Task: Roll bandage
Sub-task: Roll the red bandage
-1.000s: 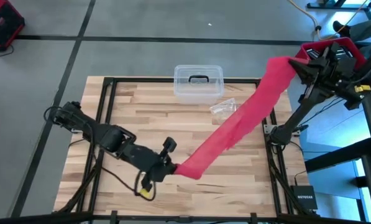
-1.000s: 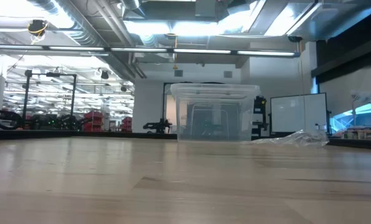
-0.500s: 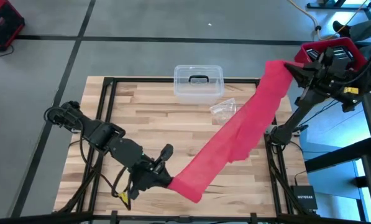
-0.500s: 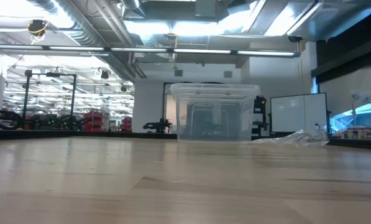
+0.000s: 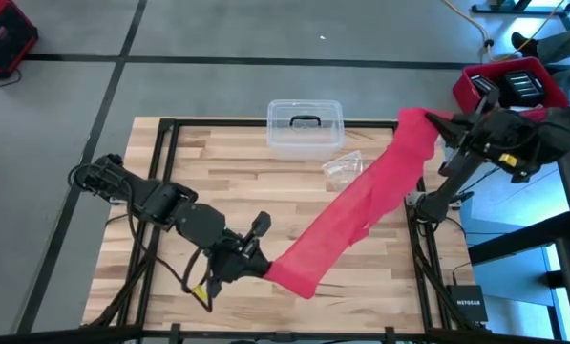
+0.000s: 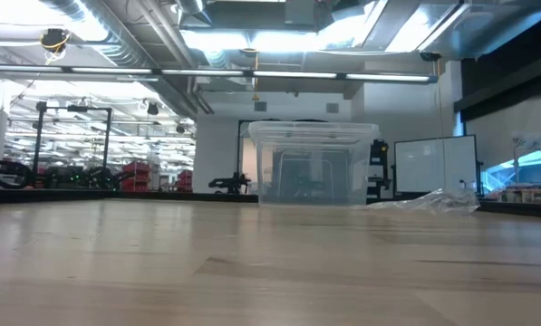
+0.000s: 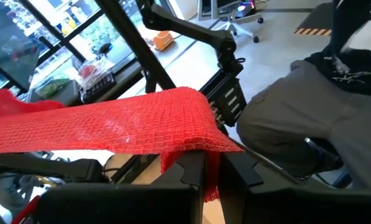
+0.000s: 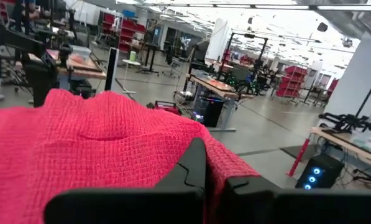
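Observation:
The bandage [image 5: 361, 196] is a long red mesh strip hanging in the air. It runs slantwise from the table's near middle up to its far right corner. My left gripper [image 5: 263, 268] is shut on its near end, high over the table's front. My right gripper [image 5: 435, 124] is shut on its far end, high over the table's far right corner. The strip runs nearly straight, with a small fold about halfway [image 5: 366, 227]. The low view shows neither the strip nor a gripper. My left gripper pinches the bandage's near end [image 7: 204, 149] between its two fingers. They come from the table's left, close to level. The cloth lies bunched over the fingertips, and a short tail [image 7: 211, 186] hangs between them. This end is clear of the table. My right gripper pinches the bandage's far end [image 8: 211, 158] between its two fingers, which point level. The strip spreads wide away from the fingers [image 8: 191, 165] and slopes down toward my left gripper, lifted clear of the table.
A clear plastic box with a dark handle [image 5: 305, 127] stands at the table's far edge, also in the low view [image 6: 313, 165]. A crinkled clear wrapper [image 5: 343, 166] lies just in front of it. A red case [image 5: 509, 81] sits beyond the table's right side.
My right gripper has sunk with the bandage's far end. My left gripper has risen a little and turned, keeping the near end. The strip has stayed off the table, and a small fold has formed halfway along it.

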Action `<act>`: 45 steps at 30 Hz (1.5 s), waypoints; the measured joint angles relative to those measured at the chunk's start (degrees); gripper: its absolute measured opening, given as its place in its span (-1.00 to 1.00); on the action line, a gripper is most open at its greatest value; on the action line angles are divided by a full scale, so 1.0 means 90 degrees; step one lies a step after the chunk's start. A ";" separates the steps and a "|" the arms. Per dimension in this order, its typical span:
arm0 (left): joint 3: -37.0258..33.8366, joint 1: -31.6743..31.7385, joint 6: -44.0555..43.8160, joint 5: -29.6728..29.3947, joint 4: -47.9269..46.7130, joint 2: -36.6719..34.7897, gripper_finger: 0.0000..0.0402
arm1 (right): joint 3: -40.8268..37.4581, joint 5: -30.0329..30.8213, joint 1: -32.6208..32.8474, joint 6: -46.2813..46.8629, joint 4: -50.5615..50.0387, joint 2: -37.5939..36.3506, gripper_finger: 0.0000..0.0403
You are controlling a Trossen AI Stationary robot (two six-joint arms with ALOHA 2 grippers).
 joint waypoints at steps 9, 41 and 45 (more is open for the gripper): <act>0.0000 0.0092 0.0041 -0.0001 0.0052 0.0005 -0.91 | -0.0683 -0.1185 -0.1371 0.0462 0.0041 0.0041 -0.99; -0.0002 0.0074 0.0316 -0.1404 0.1397 -0.0268 -0.91 | -0.3085 -0.7890 -0.7129 0.0958 0.0777 0.0829 -0.99; -0.0002 0.0137 0.0822 -0.2124 0.2213 -0.0317 -0.91 | -0.3847 -0.8670 -0.7109 0.0839 0.1685 0.0960 -0.99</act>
